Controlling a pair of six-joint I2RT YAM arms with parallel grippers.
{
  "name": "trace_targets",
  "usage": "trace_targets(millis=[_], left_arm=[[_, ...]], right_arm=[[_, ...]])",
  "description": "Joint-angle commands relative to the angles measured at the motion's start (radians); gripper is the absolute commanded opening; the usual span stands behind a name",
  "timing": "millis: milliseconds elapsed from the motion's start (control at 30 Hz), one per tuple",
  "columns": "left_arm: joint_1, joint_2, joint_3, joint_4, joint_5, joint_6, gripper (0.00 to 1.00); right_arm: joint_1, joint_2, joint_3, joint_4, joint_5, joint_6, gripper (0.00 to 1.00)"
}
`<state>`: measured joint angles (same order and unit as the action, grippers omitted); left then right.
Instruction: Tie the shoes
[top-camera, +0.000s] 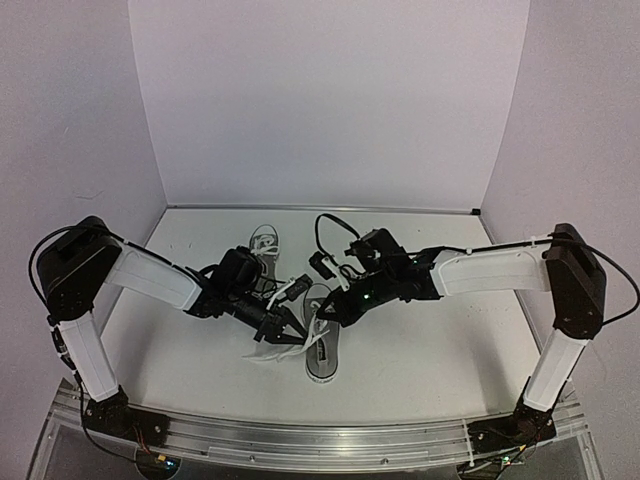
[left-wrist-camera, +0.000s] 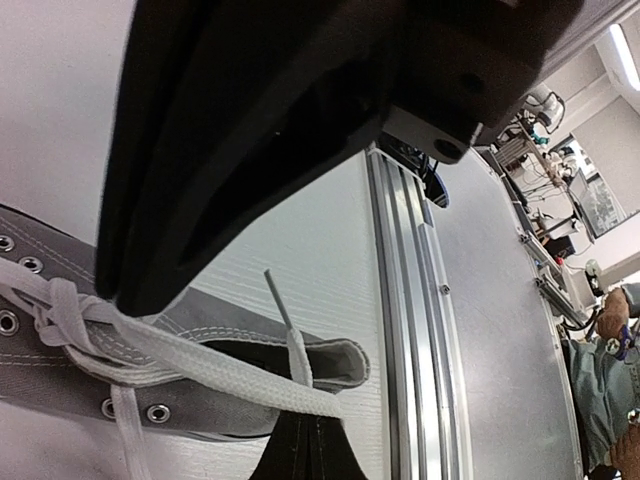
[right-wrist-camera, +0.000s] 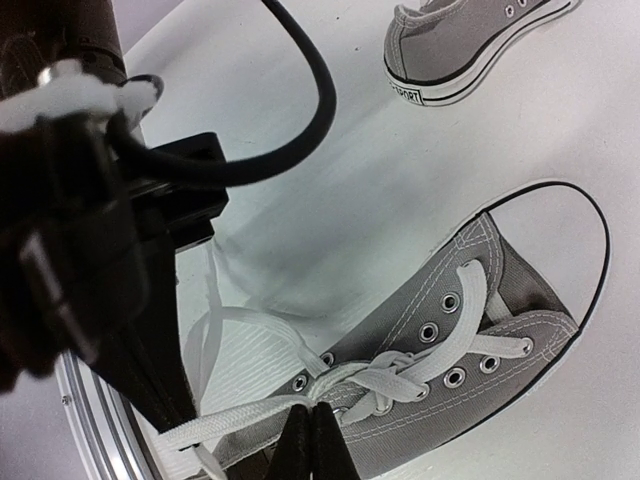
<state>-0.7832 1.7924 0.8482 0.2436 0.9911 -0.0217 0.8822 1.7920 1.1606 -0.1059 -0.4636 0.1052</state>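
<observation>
Centrally, near shoe (top-camera: 322, 355), toe pointing away, heel nearest, both jaws pinching laces (right-wrist-camera: 400, 375)

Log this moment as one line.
phase: tying near shoe | left fingers: shut on lace | right fingers: shut on lace | far shoe: apart, unheld

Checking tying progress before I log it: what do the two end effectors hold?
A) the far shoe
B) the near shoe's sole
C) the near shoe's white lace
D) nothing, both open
C: the left end effector and the right end effector are each shut on the white lace of the near shoe; the far shoe lies untouched.
</observation>
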Motion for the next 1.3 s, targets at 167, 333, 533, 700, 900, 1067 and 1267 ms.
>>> trace_targets(millis=[167, 333, 533, 700, 900, 1067, 1267], left_arm=[[-0.018, -0.005, 0.029, -0.015, 0.029, 0.047, 0.0], [-0.018, 0.046, 0.03, 0.116, -0.038, -0.055, 0.0], [-0.018, 0.054, 0.029, 0.16, -0.066, -0.069, 0.0], [-0.018, 0.051, 0.022, 0.189, -0.069, -0.073, 0.0], [-0.018, 0.043, 0.001, 0.245, -0.071, -0.086, 0.0], [-0.018, 0.033, -0.013, 0.273, -0.072, -0.089, 0.0], [-0.017, 0.027, -0.019, 0.274, -0.074, -0.087, 0.0]], right_arm=[[0.004, 0.004, 0.024, 0.023, 0.005, 0.013, 0.08], [-0.016, -0.02, 0.015, 0.019, -0.034, 0.056, 0.24], [-0.082, -0.099, -0.04, 0.022, -0.101, 0.109, 0.39], [-0.103, -0.127, -0.104, 0.033, -0.175, 0.121, 0.5], [-0.103, -0.12, -0.178, 0.118, -0.269, 0.166, 0.5], [-0.103, -0.09, -0.186, 0.185, -0.318, 0.21, 0.47], [-0.103, -0.075, -0.174, 0.211, -0.333, 0.232, 0.39]])
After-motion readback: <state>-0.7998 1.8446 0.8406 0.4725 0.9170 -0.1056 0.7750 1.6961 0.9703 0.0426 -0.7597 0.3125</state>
